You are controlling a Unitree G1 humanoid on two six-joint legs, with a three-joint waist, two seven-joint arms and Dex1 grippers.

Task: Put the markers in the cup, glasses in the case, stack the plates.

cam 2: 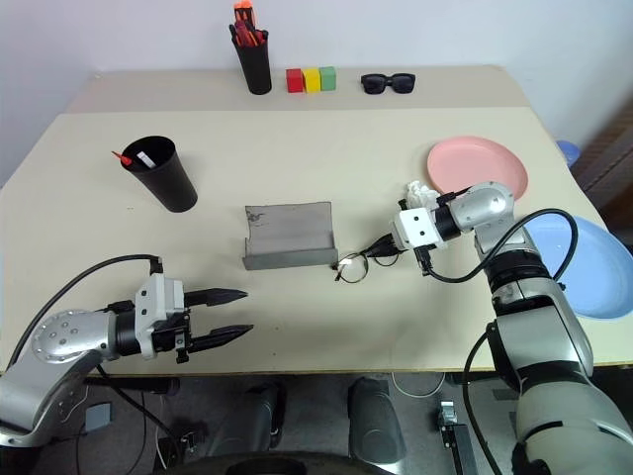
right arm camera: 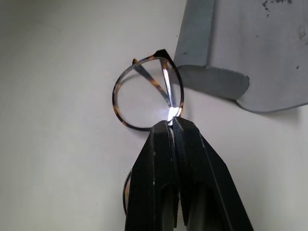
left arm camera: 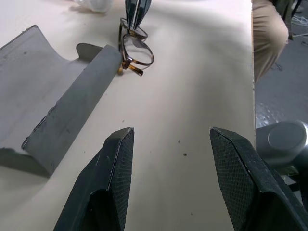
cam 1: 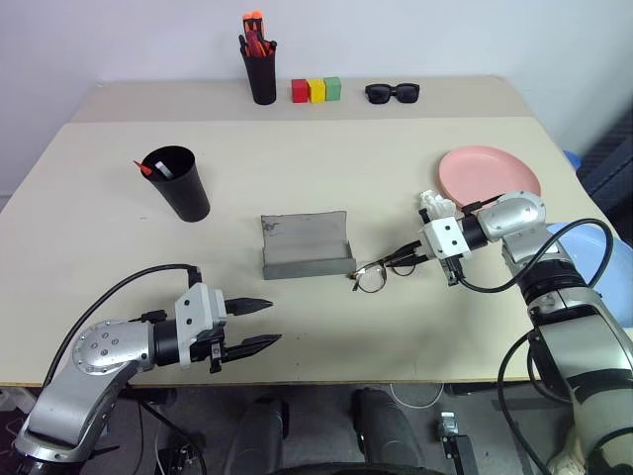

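Note:
The wire-framed glasses sit low at the table, just off the right end of the open grey case. My right gripper is shut on their frame beside one lens. Whether they touch the table I cannot tell. Near the table's front left my left gripper stands open and holds nothing. The black cup at the left holds two markers. The pink plate lies at the right, and the blue plate lies nearer the right edge, partly behind my right arm.
At the back stand a black pen holder with orange-red pens, three coloured blocks and black sunglasses. A small white crumpled object lies by my right wrist.

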